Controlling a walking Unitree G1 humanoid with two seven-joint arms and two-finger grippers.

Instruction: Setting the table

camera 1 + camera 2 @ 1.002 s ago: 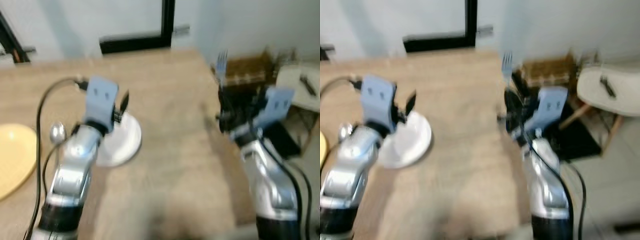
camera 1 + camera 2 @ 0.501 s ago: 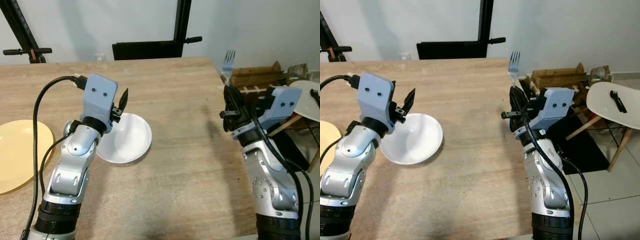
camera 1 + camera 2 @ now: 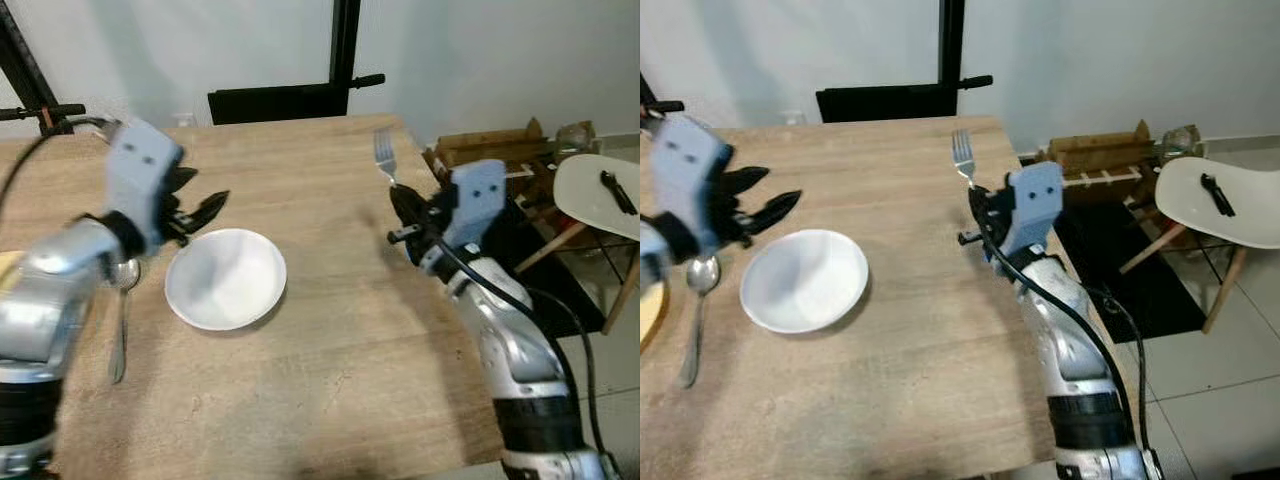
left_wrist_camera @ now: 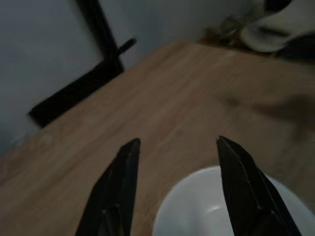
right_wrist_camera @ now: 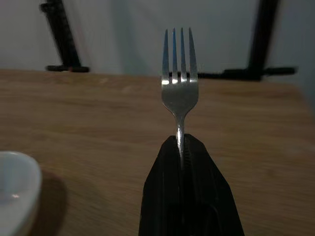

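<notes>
A white bowl (image 3: 226, 277) rests on the wooden table (image 3: 330, 330), with a metal spoon (image 3: 121, 315) lying just to its left. My left gripper (image 3: 203, 207) hovers open above the bowl's far left rim, nothing between its fingers (image 4: 123, 187). My right gripper (image 3: 408, 214) is over the table's right side, shut on a silver fork (image 3: 384, 159) whose tines (image 5: 179, 54) point up. A sliver of a yellow plate (image 3: 648, 310) shows at the far left edge.
A white chair (image 3: 600, 195) with a black tool on its seat stands off the table's right side, beside a wooden crate (image 3: 495, 150). A black stand (image 3: 290, 98) rises behind the table's far edge.
The camera has shifted. My left arm swung out to the left, uncovering the spoon beside the bowl. My right gripper carried the fork leftward, in over the table.
</notes>
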